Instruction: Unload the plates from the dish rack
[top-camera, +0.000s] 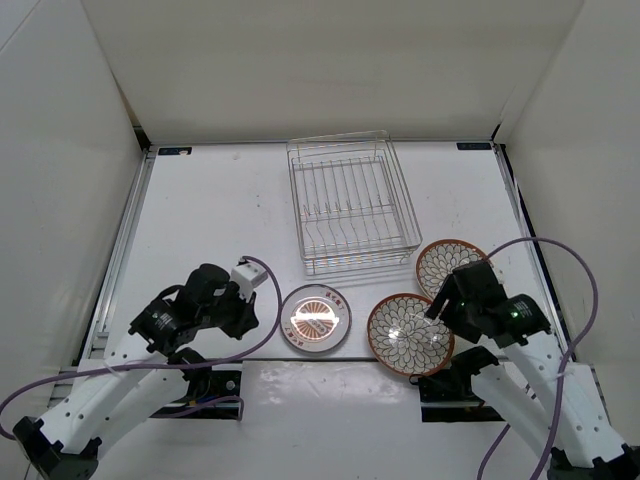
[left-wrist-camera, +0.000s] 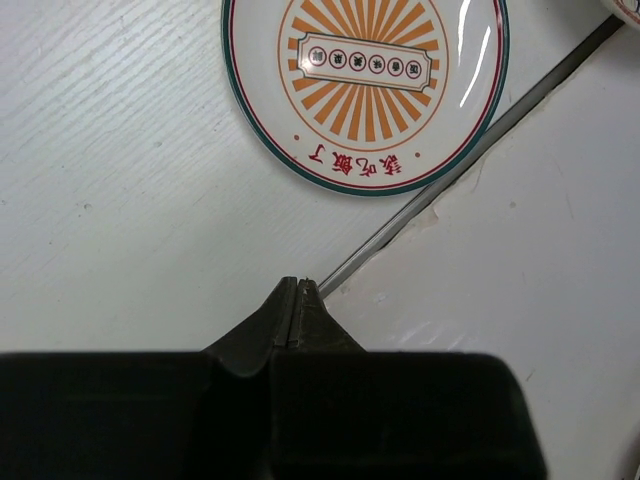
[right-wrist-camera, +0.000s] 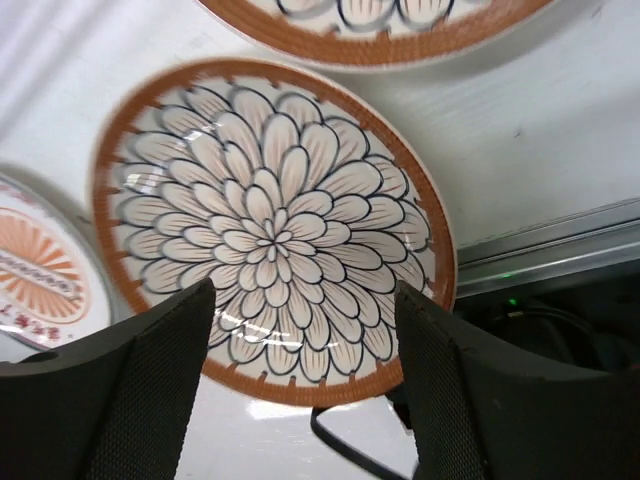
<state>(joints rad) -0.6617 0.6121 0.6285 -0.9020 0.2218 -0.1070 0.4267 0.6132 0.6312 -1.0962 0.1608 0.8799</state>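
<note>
On the table (top-camera: 220, 220), in front of the dish rack (top-camera: 350, 210): 3 plates, all flat, face up, outside the rack.
Grey-rimmed plate (top-camera: 316, 319): 1, leftmost.
Brown-rimmed plates: 2, near one (top-camera: 410, 335), far one (top-camera: 447, 262) by the rack's right corner.
My left pincer (left-wrist-camera: 297, 292): fully closed, holding nothing, beside the grey-rimmed one.
My right pincer (right-wrist-camera: 305, 295): wide apart, gripping nothing, over the near brown one.

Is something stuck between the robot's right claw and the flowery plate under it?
No, nothing visible is in the way. The right gripper is open over the brown-rimmed petal plate, and the right wrist view shows only bare plate below it.
</note>
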